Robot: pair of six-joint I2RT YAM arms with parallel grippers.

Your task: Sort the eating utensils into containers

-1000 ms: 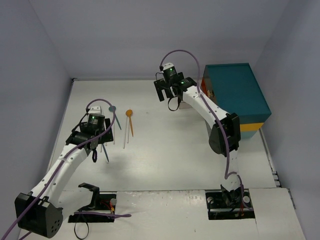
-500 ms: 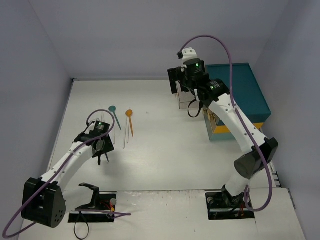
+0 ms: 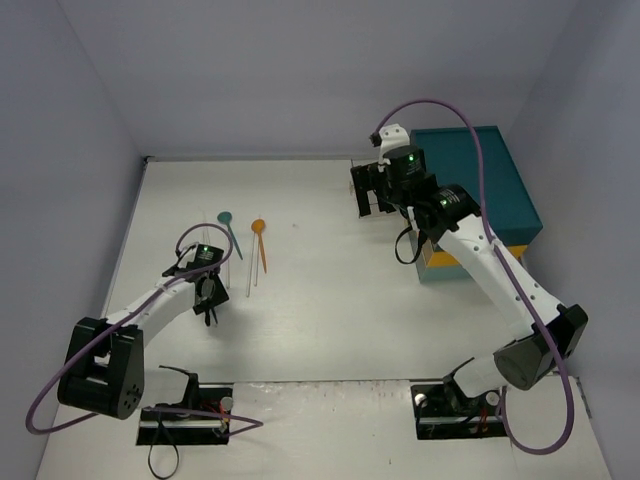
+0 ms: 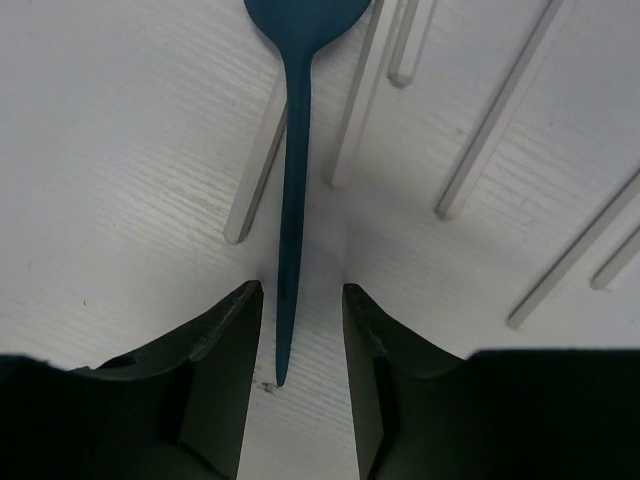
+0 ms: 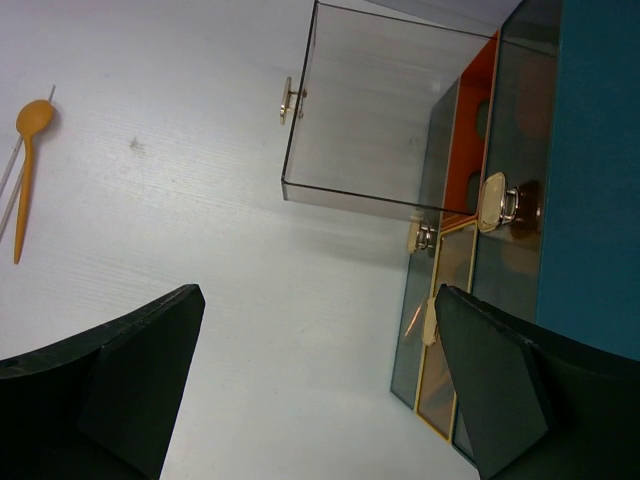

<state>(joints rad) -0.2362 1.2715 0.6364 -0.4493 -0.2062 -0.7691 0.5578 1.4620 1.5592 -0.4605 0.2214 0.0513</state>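
In the left wrist view a dark blue spoon (image 4: 293,190) lies on the white table, its handle tip between the open fingers of my left gripper (image 4: 300,292), which touch nothing. Several clear utensils (image 4: 500,110) lie around it. In the top view the left gripper (image 3: 208,300) is low beside a teal spoon (image 3: 228,222), an orange spoon (image 3: 260,236) and clear utensils (image 3: 250,275). My right gripper (image 5: 318,295) is wide open and empty, in front of a pulled-out clear drawer (image 5: 390,110); it also shows in the top view (image 3: 372,190).
The large teal chest (image 3: 480,180) with a yellow band stands at the back right and holds more closed drawers (image 5: 460,270) with gold handles. The orange spoon (image 5: 25,170) shows at the left of the right wrist view. Walls close the table on three sides.
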